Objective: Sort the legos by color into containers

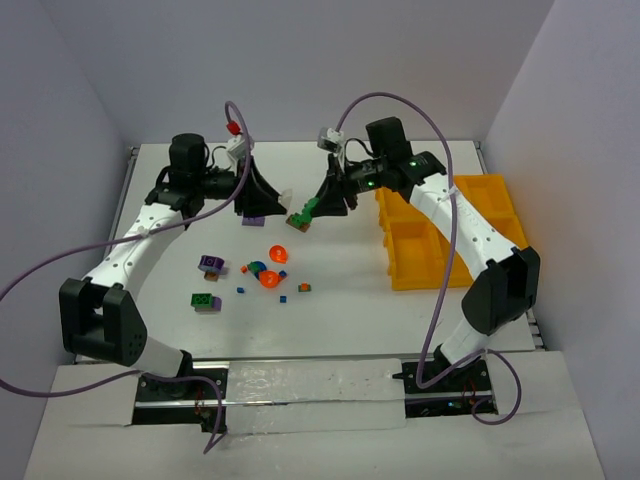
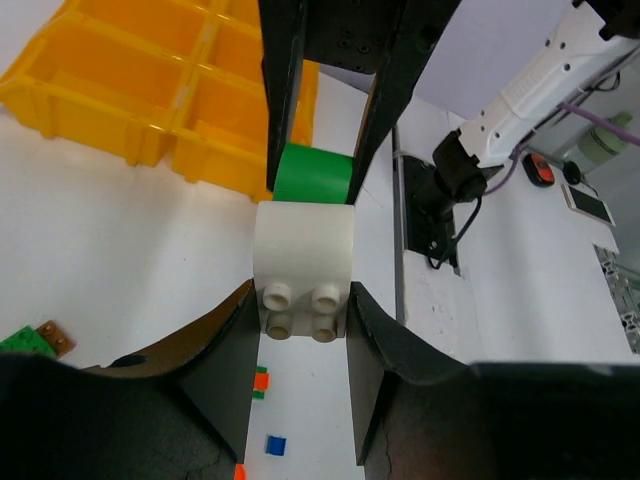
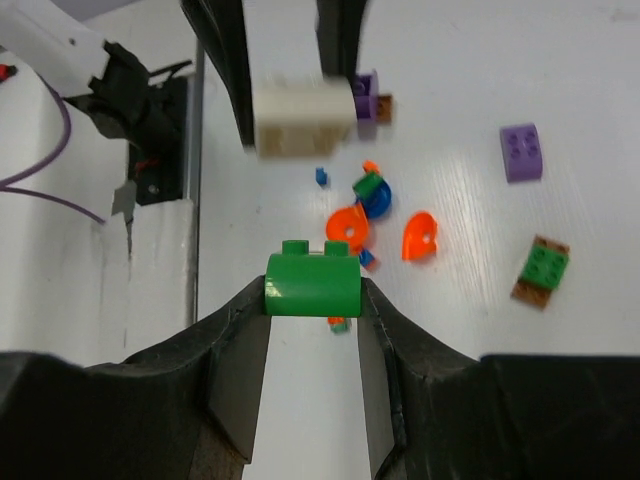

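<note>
white brick [image 2: 305, 265]; green brick [image 3: 312, 285]; yellow-orange tray [image 2: 100, 112]

The legos [image 1: 268, 278] lie scattered on the table [image 1: 340, 312], with the tray [image 1: 415, 277] well apart to their right.

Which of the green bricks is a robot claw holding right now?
The plain green brick clamped in the right gripper. The others, like the green-on-brown piece, lie loose on the table.
</note>
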